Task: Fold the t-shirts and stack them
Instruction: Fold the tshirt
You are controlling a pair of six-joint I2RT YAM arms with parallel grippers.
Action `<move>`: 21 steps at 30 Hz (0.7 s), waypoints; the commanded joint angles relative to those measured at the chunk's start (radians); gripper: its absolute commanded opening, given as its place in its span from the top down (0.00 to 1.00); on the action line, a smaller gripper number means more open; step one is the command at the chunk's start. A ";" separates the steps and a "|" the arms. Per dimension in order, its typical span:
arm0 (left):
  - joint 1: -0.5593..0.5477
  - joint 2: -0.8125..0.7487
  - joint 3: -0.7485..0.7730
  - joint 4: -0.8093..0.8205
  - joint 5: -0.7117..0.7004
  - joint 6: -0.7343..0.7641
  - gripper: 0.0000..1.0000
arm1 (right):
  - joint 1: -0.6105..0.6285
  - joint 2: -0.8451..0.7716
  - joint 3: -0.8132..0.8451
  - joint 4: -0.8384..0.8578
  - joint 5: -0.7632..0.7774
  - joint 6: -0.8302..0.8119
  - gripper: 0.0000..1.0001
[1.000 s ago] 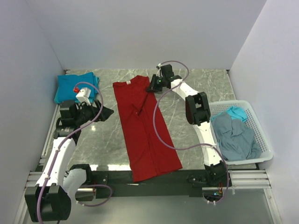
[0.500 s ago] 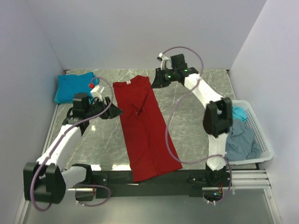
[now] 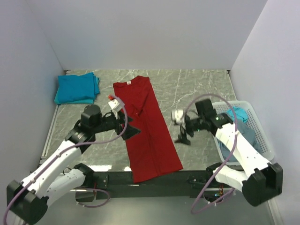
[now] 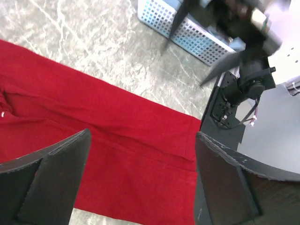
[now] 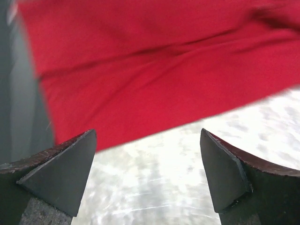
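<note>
T-shirts are the job here, and neither claw has hold of one. The left gripper [image 3: 130, 125] stands wide open with nothing between its fingers; in the left wrist view the left gripper [image 4: 143, 140] has only red cloth lying flat below the gap. It hangs over the left long edge of the red t-shirt [image 3: 152, 143], about halfway along. The fingertips are well clear of the cloth.

The right gripper [image 3: 183, 131] is spread just as wide and is also empty. It sits over bare worktop [image 3: 197, 89], just beside the shirt's right long edge and closer to the near edge than the left one. In the right wrist view the right gripper [image 5: 147, 136] has grey marble beneath it and the red t-shirt [image 5: 154, 70] just ahead.

The red t-shirt [image 4: 117, 122] lies flat as a long narrow strip with its sides folded in. Its collar is toward the far edge, about mid-width. It slants to the right as it runs toward the near edge, where its hem lies over the black rail [image 3: 112, 179].

Folded teal t-shirts [image 3: 75, 88] sit in the far left corner of the worktop, well apart from both claws. At the right edge stands a white lattice basket [image 3: 236, 102], seen also in the left wrist view [image 4: 187, 28]. In it lie a bit of teal cloth [image 3: 239, 113] and a grey-blue t-shirt [image 3: 251, 136], mostly hidden by the right arm.
</note>
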 commanded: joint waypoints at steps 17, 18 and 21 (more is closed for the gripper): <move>-0.601 -0.062 -0.005 -0.263 -0.656 -0.262 0.14 | 0.328 -0.268 -0.358 0.039 0.173 -0.186 0.13; -0.567 -0.039 0.023 -0.295 -0.742 -0.289 0.11 | 0.296 -0.256 -0.341 0.060 0.152 -0.121 0.14; -0.322 0.039 0.057 -0.279 -0.727 -0.309 0.10 | 0.150 -0.178 -0.249 0.099 0.058 -0.039 0.17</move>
